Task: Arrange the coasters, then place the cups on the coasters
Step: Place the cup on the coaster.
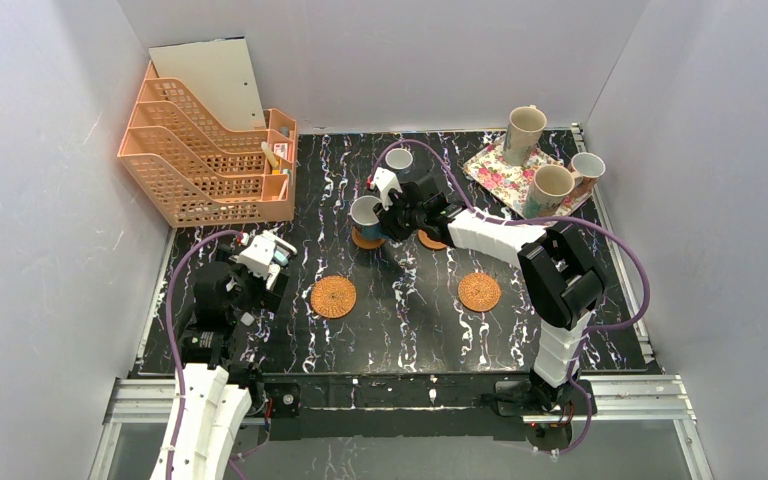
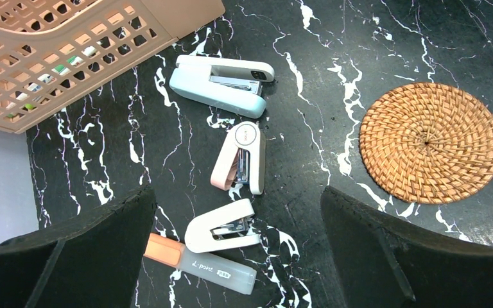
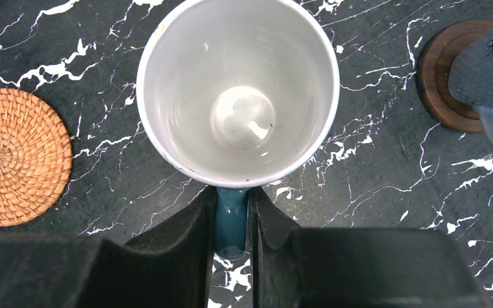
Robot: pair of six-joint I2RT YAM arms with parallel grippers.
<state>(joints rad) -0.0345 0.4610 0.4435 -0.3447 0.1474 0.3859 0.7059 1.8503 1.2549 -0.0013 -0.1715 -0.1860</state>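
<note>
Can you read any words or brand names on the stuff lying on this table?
"-point", first letter unclear: on the grey-and-orange stick.
Tiny print on the pink stapler: too small to read.
Dark label on the blue stapler: too blurred to read.

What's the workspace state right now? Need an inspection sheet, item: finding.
Surface: black marbled table; no spills seen.
Job's things: two wicker coasters bare; blue cup gripped by its handle; second blue cup on a dark wood coaster; two beige mugs on the floral tray, small cup at its edge.
Clutter: three staplers, pen-like stick, orange file rack.
Grippers: left gripper jaws open, empty, above the staplers; right gripper jaws shut on the blue cup's handle.
Cables: purple cables loop from both arms over the table.
Surroundings: white walls.
</note>
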